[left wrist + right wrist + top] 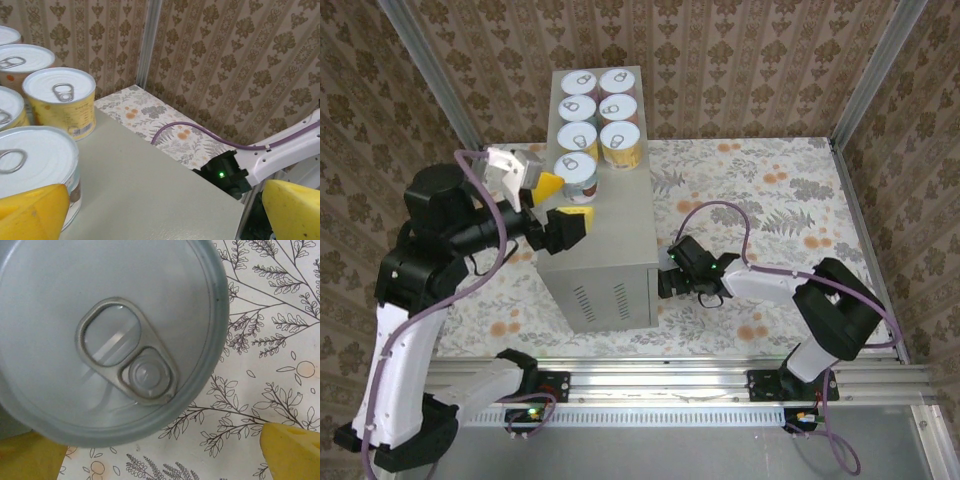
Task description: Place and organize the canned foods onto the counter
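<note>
**Counter**: seven canned foods stand on top in two rows, just ahead of the left gripper.

**Left gripper:** jaws spread wide, empty. The nearest can sits just beside one finger.

**Right gripper**: jaws spread wide, nothing held. The eighth can stands upright directly beneath it, on the floral floor.

**Outstanding, by judgement:** that one can still to lift and set beside the rest.

Blk/white arms w/ purple cables, yellow fingers — green LED.
</note>
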Controlling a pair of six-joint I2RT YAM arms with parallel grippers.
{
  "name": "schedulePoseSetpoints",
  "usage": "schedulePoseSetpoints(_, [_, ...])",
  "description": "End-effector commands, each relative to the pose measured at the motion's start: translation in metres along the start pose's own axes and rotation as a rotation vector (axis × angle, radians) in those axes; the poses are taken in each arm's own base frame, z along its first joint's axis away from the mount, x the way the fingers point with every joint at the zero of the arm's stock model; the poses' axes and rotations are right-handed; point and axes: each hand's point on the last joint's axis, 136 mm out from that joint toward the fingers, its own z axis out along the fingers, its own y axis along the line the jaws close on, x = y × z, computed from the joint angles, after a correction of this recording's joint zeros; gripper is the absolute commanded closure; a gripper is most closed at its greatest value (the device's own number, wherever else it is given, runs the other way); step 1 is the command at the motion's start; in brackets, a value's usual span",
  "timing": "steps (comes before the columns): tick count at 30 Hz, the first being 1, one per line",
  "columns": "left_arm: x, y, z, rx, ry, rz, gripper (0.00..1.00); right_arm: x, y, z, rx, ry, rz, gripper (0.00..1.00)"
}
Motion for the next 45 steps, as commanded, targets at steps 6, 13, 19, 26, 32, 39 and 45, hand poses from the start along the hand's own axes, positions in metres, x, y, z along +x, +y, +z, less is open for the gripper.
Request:
schedulePoseSetpoints(6, [0.007, -0.001, 0.035, -0.057, 0.141, 0.093, 0.00, -0.022, 0.006, 0.010, -0.024, -0.023, -0.025, 0.00])
schedulePoseSetpoints(13, [0.016, -0.012, 0.069, -0.090, 0.252, 0.220, 0.00, -0.025, 0.007, 0.015, -0.042, -0.018, -0.035, 0.00])
schedulePoseSetpoints(19, [0.022, -0.023, 0.089, -0.102, 0.315, 0.318, 0.00, -0.031, 0.010, 0.018, -0.061, -0.024, -0.055, 0.01])
schedulePoseSetpoints(26, [0.028, -0.029, 0.100, -0.101, 0.343, 0.355, 0.00, -0.042, 0.013, 0.018, -0.068, -0.055, -0.095, 0.03])
schedulePoseSetpoints(32, [0.034, -0.030, 0.103, -0.107, 0.355, 0.362, 0.00, -0.056, 0.011, 0.014, -0.051, -0.087, -0.160, 0.08])
schedulePoseSetpoints(39, [0.041, -0.027, 0.101, -0.125, 0.359, 0.364, 0.00, -0.074, 0.009, 0.007, -0.037, -0.130, -0.236, 0.14])
schedulePoseSetpoints(45, [0.041, -0.024, 0.095, -0.141, 0.352, 0.369, 0.00, -0.084, 0.005, 0.007, -0.040, -0.138, -0.250, 0.24])
